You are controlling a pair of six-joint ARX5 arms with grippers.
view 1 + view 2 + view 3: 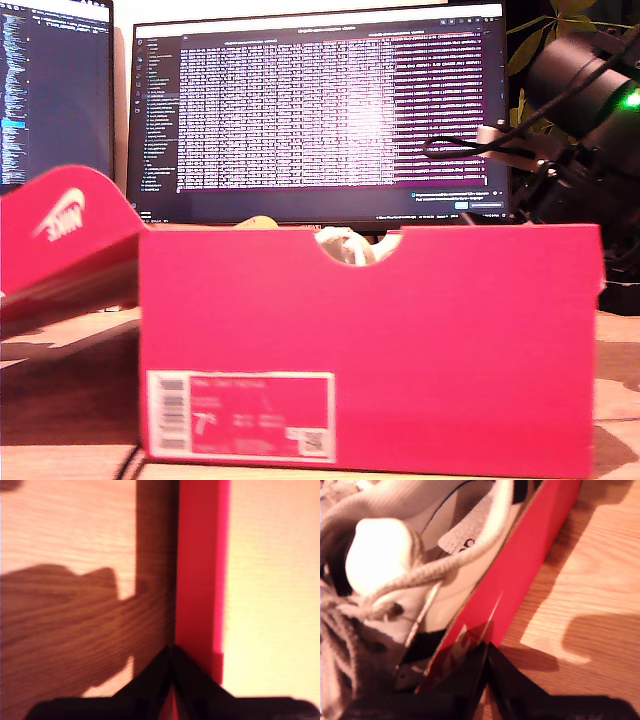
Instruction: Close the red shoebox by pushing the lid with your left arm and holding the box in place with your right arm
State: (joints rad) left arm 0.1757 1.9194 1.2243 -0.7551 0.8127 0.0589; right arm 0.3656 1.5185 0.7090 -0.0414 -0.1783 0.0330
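Red shoebox (370, 350) sits on the wooden bench (60, 400), filling most of the exterior view, w/ its white barcode label (240, 415) low on the near face toward the exterior view's left. Lid (65, 245) is open — tilted up and out at the exterior view's left, white logo showing on its red surface. A half-round notch in the box's top edge shows a bit of pale shoe (345, 245) inside. Behind the box: a big monitor (320, 110) full of text, plus a second screen (55, 90) at the exterior view's left. An arm (580, 85) w/ a green light is at the exterior view's upper right, behind the box; can't tell from the wrist views which arm it is.

First wrist view: my first gripper (171, 652) has its dark fingers (150, 680) closed tip to tip, nothing between them, right at a red edge of the lid (197, 565) — wood grain of the bench (65, 540) on one side, pale surface on the other. Contact w/ the red edge looks likely but blurred, not certain.

Second wrist view: my second gripper (486, 647) also has its fingers (467, 680) closed together, tips against the outer red wall of the shoebox (530, 555). Inside the box, a white-grey shoe (420, 545) w/ thick laces (420, 577) lies against that wall. Bench (600, 580) beside it, shadowed in part.
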